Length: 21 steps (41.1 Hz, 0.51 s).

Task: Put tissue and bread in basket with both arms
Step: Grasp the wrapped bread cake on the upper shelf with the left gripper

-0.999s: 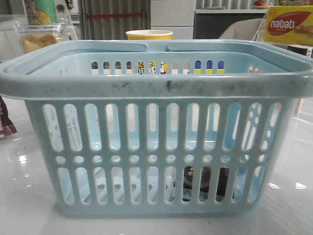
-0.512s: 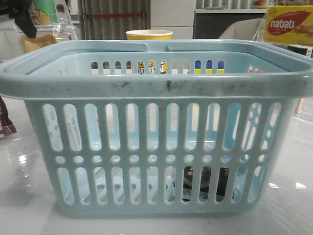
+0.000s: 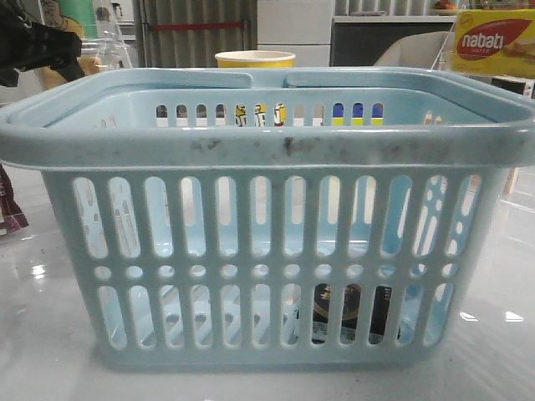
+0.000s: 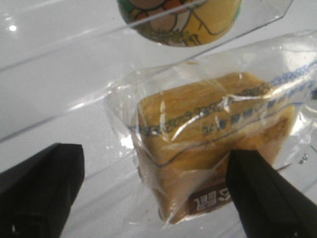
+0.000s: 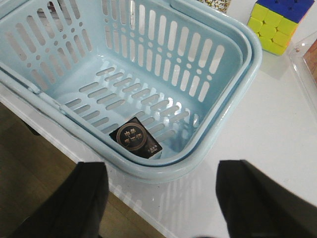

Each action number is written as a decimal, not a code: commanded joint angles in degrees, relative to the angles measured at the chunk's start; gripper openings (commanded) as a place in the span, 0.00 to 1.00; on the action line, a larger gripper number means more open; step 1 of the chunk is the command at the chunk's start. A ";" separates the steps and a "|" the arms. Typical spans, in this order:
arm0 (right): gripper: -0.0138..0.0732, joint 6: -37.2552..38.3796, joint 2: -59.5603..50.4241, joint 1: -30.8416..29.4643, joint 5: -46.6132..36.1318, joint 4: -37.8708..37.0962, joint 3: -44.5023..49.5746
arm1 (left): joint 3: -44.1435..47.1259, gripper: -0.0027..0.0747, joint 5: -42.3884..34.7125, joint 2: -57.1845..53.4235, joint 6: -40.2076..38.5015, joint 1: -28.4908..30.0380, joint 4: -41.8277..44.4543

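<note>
The pale blue basket [image 3: 267, 142] fills the front view. The black tissue packet [image 3: 351, 313] lies flat on its floor near a corner; it also shows in the right wrist view [image 5: 135, 138]. The bread [image 4: 213, 144] in its clear bag lies on the white surface between the fingers of my open left gripper [image 4: 153, 198], close to the finger [image 4: 267, 198] on one side. The left arm [image 3: 38, 46] shows at the far left behind the basket. My right gripper [image 5: 161, 198] is open and empty, above the table edge beside the basket rim [image 5: 208, 158].
A yellow paper cup [image 3: 255, 58] stands behind the basket. A colour cube [image 5: 275, 22] sits beyond the basket. A cartoon-printed cup [image 4: 183, 20] and clear plastic walls stand by the bread. A yellow wafer box [image 3: 493, 42] is at the far right.
My left arm has come into the front view at the top left and moved down over the bread. The basket and the tissue have not moved.
</note>
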 commanded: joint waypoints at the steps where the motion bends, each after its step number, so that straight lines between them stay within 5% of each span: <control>1: 0.80 -0.64 -0.24 -0.03 -3.96 -0.60 -1.47 | -2.08 0.79 -5.81 -2.99 -0.11 -0.67 -0.40; 21: 0.80 -0.64 -0.24 -0.03 -3.96 -0.60 -1.47 | -2.08 0.19 0.01 -4.06 -0.11 -2.25 -0.64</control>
